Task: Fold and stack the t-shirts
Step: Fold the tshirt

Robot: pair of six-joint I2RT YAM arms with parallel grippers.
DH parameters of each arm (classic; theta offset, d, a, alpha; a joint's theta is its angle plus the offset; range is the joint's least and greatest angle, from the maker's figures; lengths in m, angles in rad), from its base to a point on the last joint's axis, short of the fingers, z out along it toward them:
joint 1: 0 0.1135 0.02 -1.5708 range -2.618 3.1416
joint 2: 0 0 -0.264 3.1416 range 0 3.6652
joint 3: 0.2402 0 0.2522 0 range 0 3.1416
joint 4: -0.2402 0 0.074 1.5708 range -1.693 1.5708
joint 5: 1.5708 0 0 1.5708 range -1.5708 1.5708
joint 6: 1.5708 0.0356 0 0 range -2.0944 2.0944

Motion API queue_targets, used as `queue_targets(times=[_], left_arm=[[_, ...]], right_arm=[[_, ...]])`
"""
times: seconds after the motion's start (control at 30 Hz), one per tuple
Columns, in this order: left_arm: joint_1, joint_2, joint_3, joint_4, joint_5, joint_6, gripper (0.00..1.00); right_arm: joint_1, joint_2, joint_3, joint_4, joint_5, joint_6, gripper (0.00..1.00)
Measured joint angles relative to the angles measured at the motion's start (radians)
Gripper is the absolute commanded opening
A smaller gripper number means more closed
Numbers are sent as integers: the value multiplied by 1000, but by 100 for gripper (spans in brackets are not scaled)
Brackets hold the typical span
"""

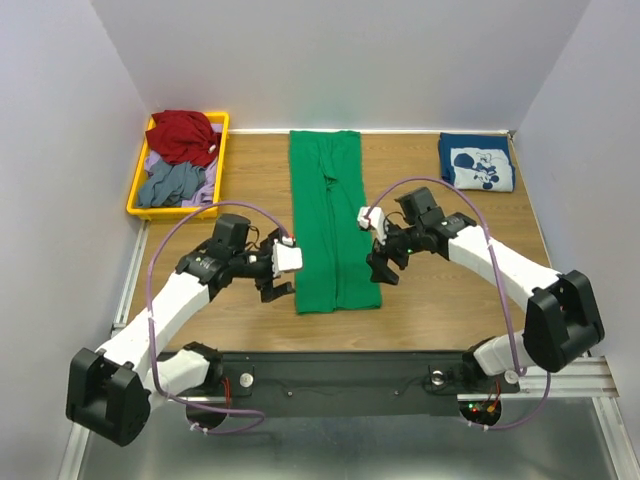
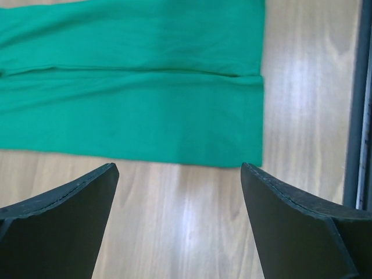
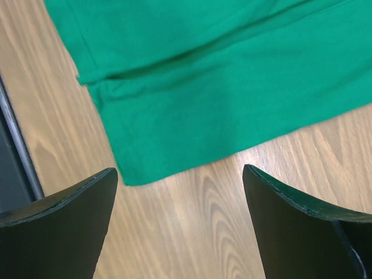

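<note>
Now we see the green pair of trousers (image 1: 335, 220) lying flat down the middle of the table (image 1: 440, 300), folded lengthwise into a long narrow strip that runs from the far edge toward the arm bases. Our left gripper (image 1: 277, 291) hovers just beside its near left corner and our right gripper (image 1: 385, 272) just beside its near right corner. Both have jaws spread wide with nothing between them, and in the wrist views only bare wood lies under the fingers. The navy t-shirt (image 1: 477, 162), folded with its white print up, sits at the far right corner, well apart. A yellow bin (image 1: 134, 185) of other clothes stands at the far left.
</note>
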Motion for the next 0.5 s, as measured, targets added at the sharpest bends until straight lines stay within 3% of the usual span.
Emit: queue_targets(times=[0.07, 0.2, 0.3, 0.5], left_arm=[[-21, -15, -31, 17, -2, 15, 97], [-123, -148, -154, 63, -47, 90, 71], [-231, -179, -225, 101, -94, 159, 51], [-345, -68, -270, 163, -188, 202, 45]], right_arm=[[3, 6, -28, 22, 0, -35, 98], [63, -154, -235, 72, 24, -182, 95], [143, -247, -360, 108, 34, -298, 83], [232, -272, -488, 208, 70, -452, 69]])
